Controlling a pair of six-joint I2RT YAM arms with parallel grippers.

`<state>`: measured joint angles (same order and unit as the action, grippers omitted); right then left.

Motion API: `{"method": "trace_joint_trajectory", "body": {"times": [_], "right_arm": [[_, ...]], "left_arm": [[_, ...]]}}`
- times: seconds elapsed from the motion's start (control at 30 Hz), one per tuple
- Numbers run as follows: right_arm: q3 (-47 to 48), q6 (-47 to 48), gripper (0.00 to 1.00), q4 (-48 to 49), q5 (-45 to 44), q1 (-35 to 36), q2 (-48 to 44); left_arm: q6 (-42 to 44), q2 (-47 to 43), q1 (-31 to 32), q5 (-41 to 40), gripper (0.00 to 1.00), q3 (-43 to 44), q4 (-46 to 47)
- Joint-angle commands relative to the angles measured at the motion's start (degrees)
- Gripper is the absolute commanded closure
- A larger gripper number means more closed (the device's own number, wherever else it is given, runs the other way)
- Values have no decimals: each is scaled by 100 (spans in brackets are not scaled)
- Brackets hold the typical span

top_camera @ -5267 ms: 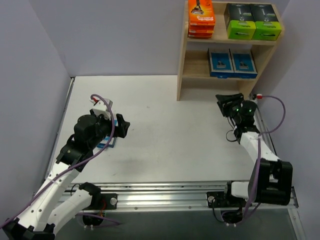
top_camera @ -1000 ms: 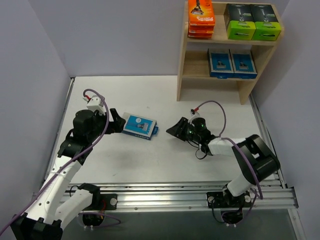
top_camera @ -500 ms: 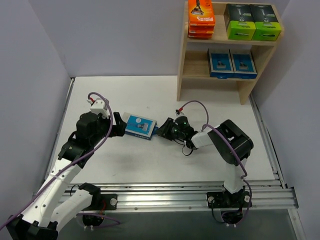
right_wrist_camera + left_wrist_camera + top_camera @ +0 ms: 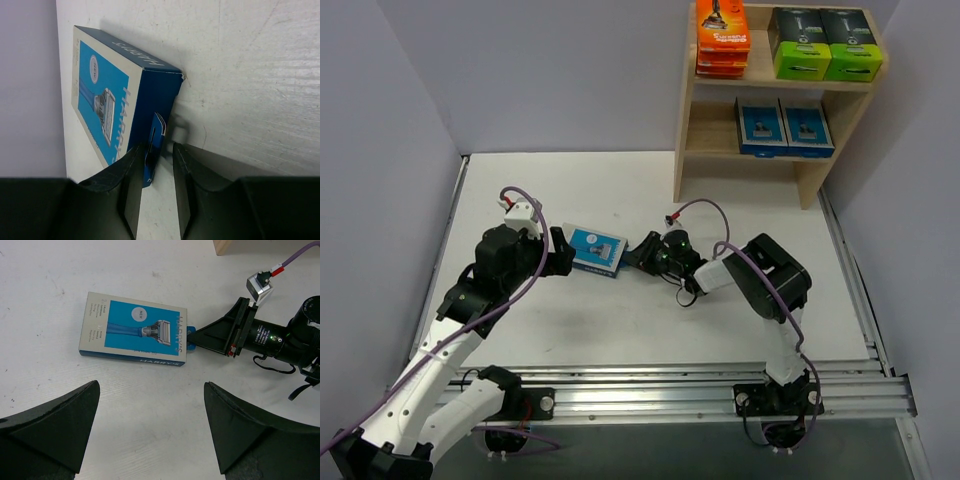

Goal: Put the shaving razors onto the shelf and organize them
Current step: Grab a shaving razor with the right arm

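Swung across from beside the shelf, the right arm now lies low over the white counter (image 4: 620, 320), and the pack has come from the left side toward the middle. Nearest the bases, the left hand (image 4: 562, 252) stands spread wide and empty well above the counter, just off the left end of the flat light-blue razor pack (image 4: 597, 249), which lies face up on the counter. At the pack's other end the right hand (image 4: 158, 150) has its 2 fingers either side of the small blue hang tab (image 4: 155, 135), the gap narrow; whether they already pinch it I cannot tell.

This looks like the pick-up of the last pack. A tab is a thin, bendy hold, so the grip should seat deep toward the box edge and the lift go slowly.

Far back, the light wooden 2-tier shelf (image 4: 683, 130) carries 3 orange packs (image 4: 723, 38) and 2 black boxes with lime-green ends (image 4: 825, 42) on top. Below are 2 light-blue cards (image 4: 785, 125), with room to their left for the 3rd.
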<state>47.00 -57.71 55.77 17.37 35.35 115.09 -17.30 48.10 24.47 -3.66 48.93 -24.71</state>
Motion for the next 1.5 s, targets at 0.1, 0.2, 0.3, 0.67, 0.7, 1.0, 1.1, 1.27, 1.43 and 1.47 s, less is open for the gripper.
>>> {"method": "trace_joint_trajectory", "body": {"times": [0.1, 0.2, 0.3, 0.67, 0.7, 1.0, 1.1, 1.27, 1.43, 1.47], "right_arm": [[248, -56, 77, 311, 39, 42, 189], [292, -134, 78, 583, 135, 50, 303], [301, -249, 80, 996, 258, 50, 470], [292, -469, 100, 1981, 408, 51, 699], [301, -460, 100, 2017, 434, 42, 691], [-14, -820, 100, 2395, 391, 42, 269], [-217, -820, 100, 2334, 224, 33, -91], [-736, -917, 100, 2202, -101, 7, -776], [-1149, -1014, 100, 2193, -435, -11, -1452], [-1280, -1066, 100, 2175, -471, -11, -1550]], "left_arm": [[95, -64, 58, -65, 6, 126, 45], [95, -55, 58, -47, 6, 117, 54], [104, -55, 67, -29, 6, 117, 54], [113, -55, 67, -12, 6, 108, 45], [113, -55, 67, -21, 6, 108, 54], [122, -72, 67, -65, 6, 117, 45], [122, -81, 58, -65, 6, 117, 45], [130, -99, 58, -82, 6, 117, 36], [139, -134, 40, -109, 6, 108, 28], [139, -143, 40, -126, 6, 108, 28]]}}
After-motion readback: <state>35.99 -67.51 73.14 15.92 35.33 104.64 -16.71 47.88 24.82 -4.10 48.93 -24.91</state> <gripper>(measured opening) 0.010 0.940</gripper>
